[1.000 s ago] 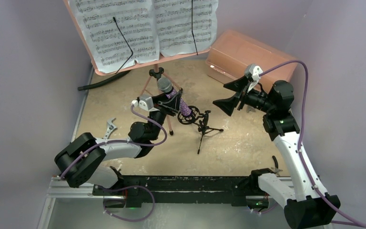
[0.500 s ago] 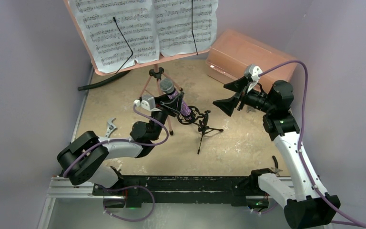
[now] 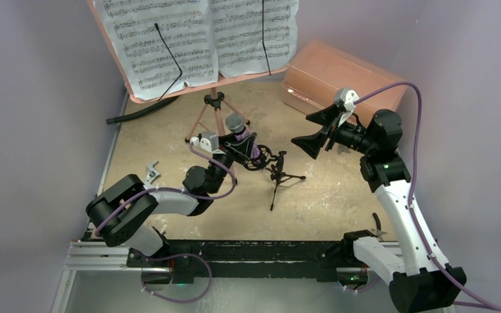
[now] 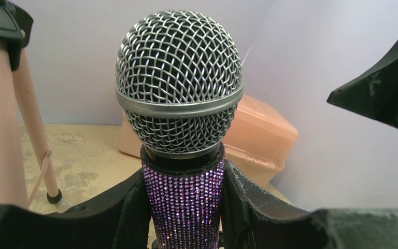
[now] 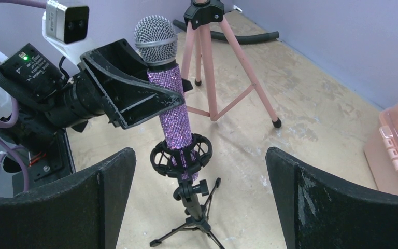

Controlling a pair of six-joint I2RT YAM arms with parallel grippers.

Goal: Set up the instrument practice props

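Bench (image 3: 326,195) stand (image 5: 189,199) looks tippy; left end effector (image 3: 242,145) clamps microphone (image 4: 179,88), so I'd seat it plumb, right end effector (image 3: 306,130) released.

The left tool (image 4: 184,205) grips the purple glitter microphone (image 4: 179,83) below its mesh head, salmon box (image 4: 261,140) behind.

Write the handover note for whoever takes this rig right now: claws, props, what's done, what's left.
Left claw: shut on the purple microphone, held roughly upright.
Right claw: open, empty, raised to the microphone's right.
Props: the microphone's lower end sits in the ring mount of the black mic stand; the pink music stand stands at the back, sheet-music pages on it.
Done: pages up, microphone in ring.
To do: probably release the microphone, check it stays, withdraw.
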